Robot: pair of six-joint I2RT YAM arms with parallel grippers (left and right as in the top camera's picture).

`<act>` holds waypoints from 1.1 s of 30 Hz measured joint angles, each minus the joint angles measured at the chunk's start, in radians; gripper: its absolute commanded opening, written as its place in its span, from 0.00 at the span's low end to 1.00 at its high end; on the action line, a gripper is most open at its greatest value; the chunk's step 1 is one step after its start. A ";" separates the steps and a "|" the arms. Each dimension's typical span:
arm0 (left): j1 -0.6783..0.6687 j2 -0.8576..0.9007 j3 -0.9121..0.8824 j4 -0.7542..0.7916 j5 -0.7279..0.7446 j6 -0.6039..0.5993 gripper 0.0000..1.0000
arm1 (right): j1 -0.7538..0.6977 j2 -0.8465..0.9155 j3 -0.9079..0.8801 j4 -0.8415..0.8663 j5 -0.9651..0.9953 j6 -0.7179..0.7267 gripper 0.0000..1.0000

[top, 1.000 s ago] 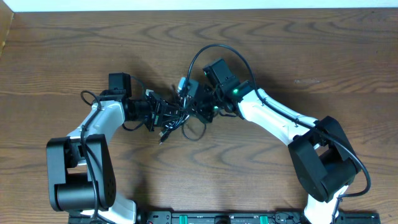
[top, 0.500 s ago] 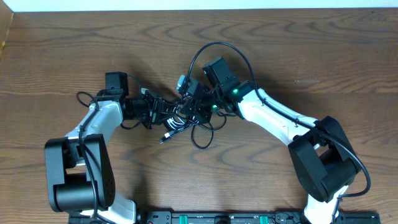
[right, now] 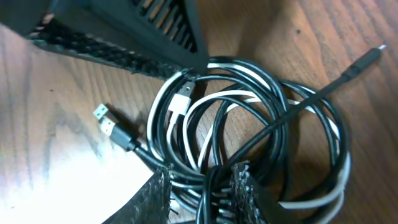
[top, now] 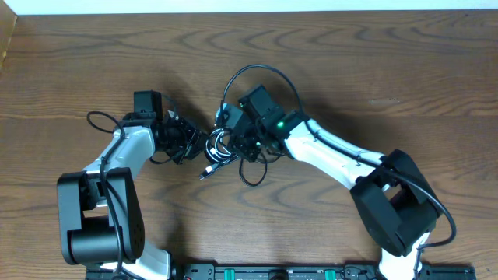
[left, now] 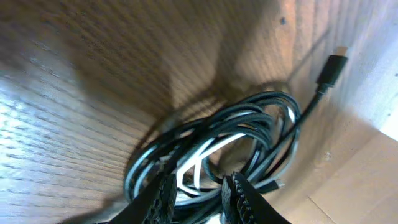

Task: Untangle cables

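Tangled cables, black and white, lie coiled on the wooden table between the arms. The left gripper is partly open at the coil. The right gripper is slightly spread, with one black strand between its fingers.

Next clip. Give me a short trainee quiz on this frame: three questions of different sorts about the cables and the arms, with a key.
1. True or false: the cables lie apart in separate straight lines on the wooden table.
2. Multiple choice: in the right wrist view, the USB plug lying inside the coil is A) white, B) red, C) yellow.
3. Short answer: in the overhead view, which reaches the cables: the left arm, the right arm, or both?
Key: 1 false, they form one tangled coil of black and white cords. 2 A. 3 both.
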 measured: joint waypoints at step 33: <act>-0.099 0.000 0.056 -0.092 -0.078 0.089 0.35 | -0.040 0.078 0.000 0.051 0.058 0.297 0.01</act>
